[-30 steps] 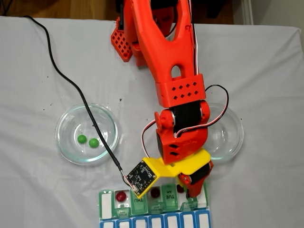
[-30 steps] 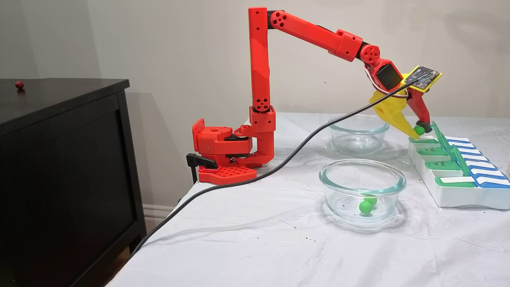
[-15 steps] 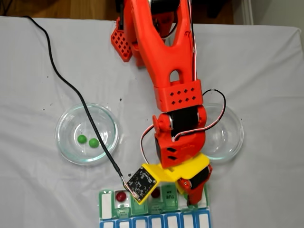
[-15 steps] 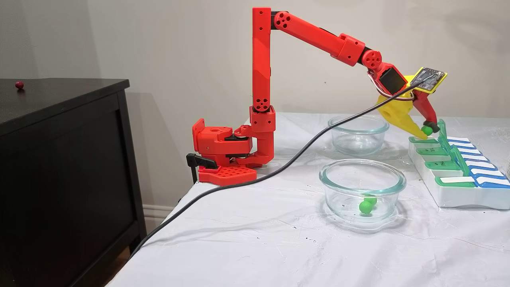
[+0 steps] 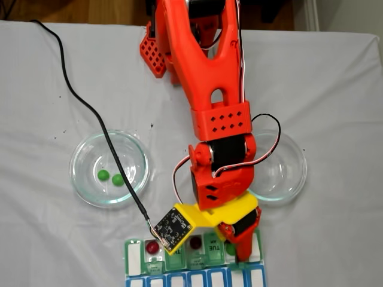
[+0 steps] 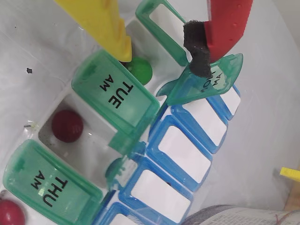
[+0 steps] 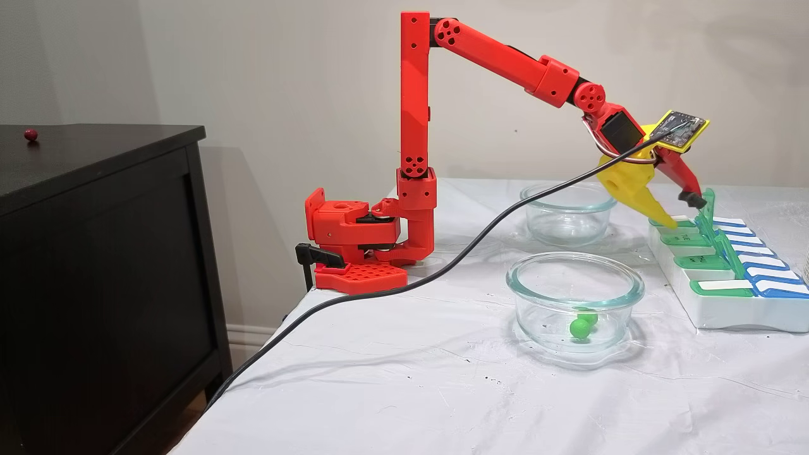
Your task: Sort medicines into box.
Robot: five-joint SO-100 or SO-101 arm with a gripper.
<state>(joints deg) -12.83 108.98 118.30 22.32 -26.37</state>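
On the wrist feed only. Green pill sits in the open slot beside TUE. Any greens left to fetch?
Observer: Yes. Two green pills lie in the glass dish on the left of a fixed view.
Operator: Other dish?
Observer: The second dish is partly behind the arm; no pills visible in it in both fixed views.
Operator: Any strays?
Observer: One dark red pill sits on the black cabinet, off the table.
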